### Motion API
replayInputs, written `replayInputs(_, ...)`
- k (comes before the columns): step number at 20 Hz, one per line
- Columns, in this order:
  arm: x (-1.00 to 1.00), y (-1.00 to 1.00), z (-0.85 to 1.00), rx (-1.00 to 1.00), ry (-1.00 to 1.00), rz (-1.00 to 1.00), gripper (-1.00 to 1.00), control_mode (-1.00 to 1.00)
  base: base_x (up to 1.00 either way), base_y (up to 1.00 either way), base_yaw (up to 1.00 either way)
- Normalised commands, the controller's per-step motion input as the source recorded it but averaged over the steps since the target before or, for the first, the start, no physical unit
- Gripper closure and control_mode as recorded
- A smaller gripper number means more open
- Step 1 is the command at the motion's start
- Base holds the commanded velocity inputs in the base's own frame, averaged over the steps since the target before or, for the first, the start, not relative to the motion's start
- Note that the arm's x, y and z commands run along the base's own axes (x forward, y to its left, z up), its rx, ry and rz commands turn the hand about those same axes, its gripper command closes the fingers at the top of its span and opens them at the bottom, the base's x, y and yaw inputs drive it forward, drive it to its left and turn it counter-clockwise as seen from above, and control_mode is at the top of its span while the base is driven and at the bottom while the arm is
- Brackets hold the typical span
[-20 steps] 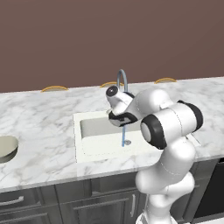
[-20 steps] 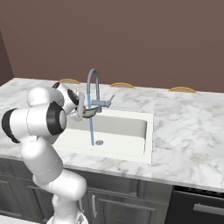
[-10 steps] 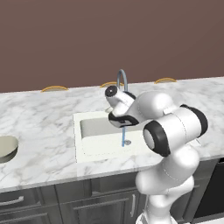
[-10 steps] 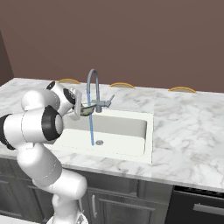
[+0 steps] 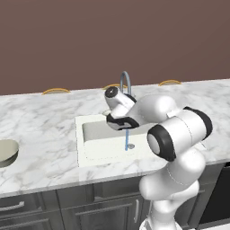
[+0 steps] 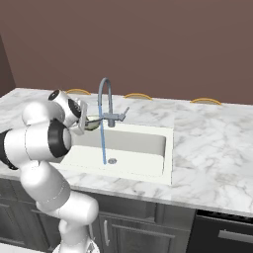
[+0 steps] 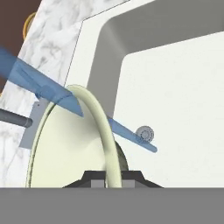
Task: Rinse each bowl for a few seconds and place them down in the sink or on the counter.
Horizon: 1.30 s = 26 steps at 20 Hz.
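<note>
While water runs | claw (image 7: 107, 177) grips cream bowl (image 7: 70, 144) | over sink (image 5: 96, 150)

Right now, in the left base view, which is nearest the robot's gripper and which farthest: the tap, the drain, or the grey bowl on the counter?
1. Tap: just behind the gripper, over the sink.
2. Drain: below it, on the sink floor.
3. Grey bowl: far off at the counter's left edge.

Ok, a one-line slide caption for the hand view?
Gripper shut on the pale cream round bowl's rim, holding it in the blue water stream above the white sink.
</note>
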Motion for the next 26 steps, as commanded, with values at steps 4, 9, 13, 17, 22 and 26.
replayInputs(4,0.1,0.42,0.05,0.01,0.01,0.01,1.0,-1.0,0.0,0.0,0.0)
replayInputs(9,0.03,0.57,0.0,-0.04,-0.01,0.0,1.0,-1.0,0.0,0.0,0.0)
replayInputs(13,0.06,0.62,-0.01,-0.06,-0.01,0.0,1.0,-1.0,0.0,0.0,0.0)
replayInputs(17,0.14,0.48,-0.02,-0.03,0.0,0.01,1.0,-1.0,0.0,0.0,0.0)
replayInputs(22,0.14,0.43,-0.15,0.0,0.0,0.03,1.0,-1.0,0.0,0.0,0.0)
replayInputs(26,0.07,0.46,-0.28,0.0,0.0,0.02,1.0,-1.0,0.0,0.0,0.0)
